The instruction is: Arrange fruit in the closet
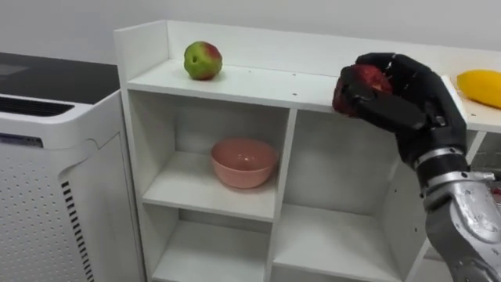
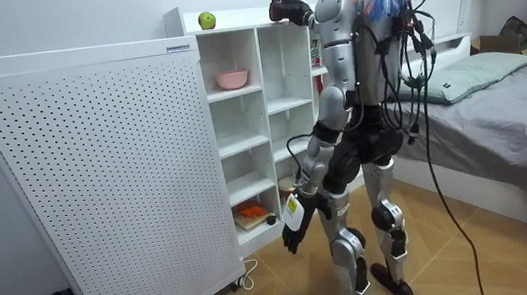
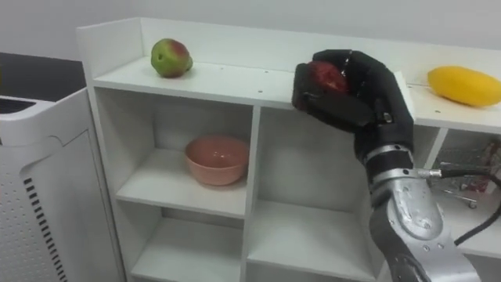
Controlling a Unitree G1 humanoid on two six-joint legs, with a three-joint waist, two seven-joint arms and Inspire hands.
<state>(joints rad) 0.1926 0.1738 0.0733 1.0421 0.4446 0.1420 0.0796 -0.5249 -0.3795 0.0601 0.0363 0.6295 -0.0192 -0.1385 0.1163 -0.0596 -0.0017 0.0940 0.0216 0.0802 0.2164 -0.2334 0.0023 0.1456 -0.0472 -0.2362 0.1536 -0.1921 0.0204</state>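
- Left eye view: your right hand (image 1: 407,98), black-fingered, comes in from the lower right. It is curled round a dark red round fruit (image 1: 364,82). The fruit sits in the palm with the fingers wrapped over its front and top.
- The hand and fruit are at the front edge of the top board of the white wooden closet (image 1: 149,47), above the second column of compartments. You cannot tell whether the fruit touches the board.
- A green-and-red apple (image 1: 203,60) rests on the same top board, well apart to the left of the hand. A yellow oblong fruit (image 1: 481,88) lies just beyond the hand on the right.
- A pink bowl (image 1: 243,162) stands in the upper-left compartment, below the apple. A white perforated cabinet (image 1: 47,196) stands against the closet's left side.
- Right eye view: the fingers of the right hand (image 3: 368,94) cover most of the fruit (image 3: 325,76), leaving only a patch of its front bare. The apple (image 3: 171,58) and the yellow oblong fruit (image 3: 463,84) flank the hand on the top board.
- Room view: you stand facing the closet (image 2: 282,95), with a bed (image 2: 510,107) behind you on the room view's right. Your right arm is raised so the right hand (image 2: 289,8) is at the top board. Your left hand (image 2: 293,226) hangs beside the thigh; its fingers are open.
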